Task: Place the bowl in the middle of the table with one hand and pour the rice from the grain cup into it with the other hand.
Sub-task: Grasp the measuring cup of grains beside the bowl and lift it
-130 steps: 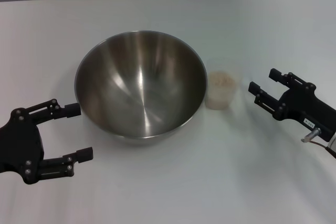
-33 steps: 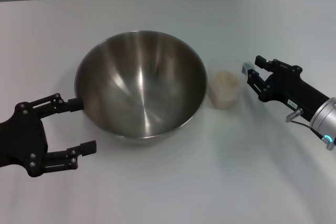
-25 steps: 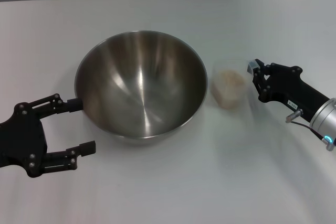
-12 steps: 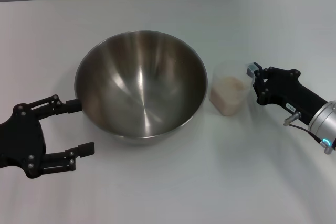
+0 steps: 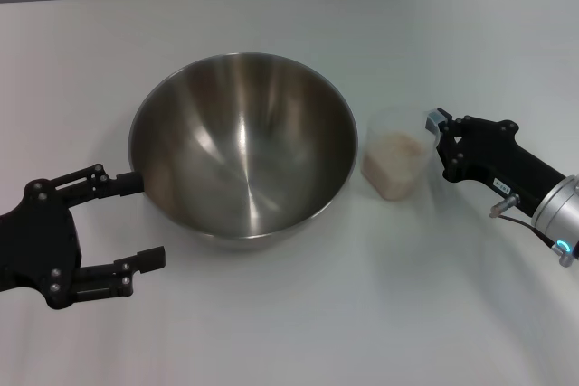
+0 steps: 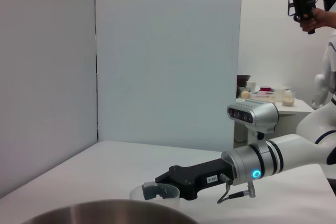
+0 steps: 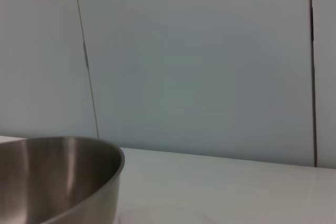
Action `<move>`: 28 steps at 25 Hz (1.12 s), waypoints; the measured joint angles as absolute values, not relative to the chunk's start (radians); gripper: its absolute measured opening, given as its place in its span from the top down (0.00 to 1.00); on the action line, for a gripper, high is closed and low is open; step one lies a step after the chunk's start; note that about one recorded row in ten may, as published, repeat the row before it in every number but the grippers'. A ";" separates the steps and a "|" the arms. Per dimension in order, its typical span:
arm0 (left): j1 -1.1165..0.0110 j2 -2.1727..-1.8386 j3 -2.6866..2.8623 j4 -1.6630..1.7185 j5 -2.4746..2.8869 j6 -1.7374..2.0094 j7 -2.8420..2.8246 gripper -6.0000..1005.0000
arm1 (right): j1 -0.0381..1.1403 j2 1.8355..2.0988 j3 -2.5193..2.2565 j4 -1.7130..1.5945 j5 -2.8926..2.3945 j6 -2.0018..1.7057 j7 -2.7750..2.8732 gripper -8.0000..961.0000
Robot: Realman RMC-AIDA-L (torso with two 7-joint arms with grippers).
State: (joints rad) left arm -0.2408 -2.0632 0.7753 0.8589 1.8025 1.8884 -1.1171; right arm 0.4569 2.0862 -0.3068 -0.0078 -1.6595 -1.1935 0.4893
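I see a pale panelled wall (image 6: 168, 56) behind the bench; beside its right edge stands a small side table (image 6: 273, 103) with containers, and a person (image 6: 323, 9) holding a dark device

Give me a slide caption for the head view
Right gripper grips the grain cup of rice beside the bowl; left gripper open.

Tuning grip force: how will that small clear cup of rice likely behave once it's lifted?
The grain cup looks like thin clear plastic, so it may flex under a hard squeeze. Its smooth tapered wall could slip in the right gripper. The rice fills only part of it, so it is probably light, though the loose grains may shift when tilted.
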 joint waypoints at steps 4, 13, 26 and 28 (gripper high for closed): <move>-0.241 -2.064 0.777 0.859 1.803 1.886 -1.117 0.18 | 0.457 2.086 -0.307 -0.008 -1.660 -1.194 0.489 0.97; -0.243 -2.065 0.776 0.859 1.803 1.885 -1.117 0.18 | 0.467 2.085 -0.300 -0.018 -1.660 -1.216 0.488 0.97; -0.253 -2.063 0.777 0.859 1.800 1.885 -1.117 0.18 | 0.462 2.082 -0.259 -0.091 -1.660 -1.393 0.488 0.97; -0.253 -2.063 0.777 0.859 1.800 1.885 -1.117 0.18 | 0.463 2.081 -0.259 -0.104 -1.660 -1.423 0.488 0.97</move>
State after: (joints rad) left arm -0.2534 -2.0632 0.7766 0.8590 1.7999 1.8853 -1.1167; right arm 0.4628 2.0812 -0.2592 -0.1036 -1.6599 -1.4227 0.4882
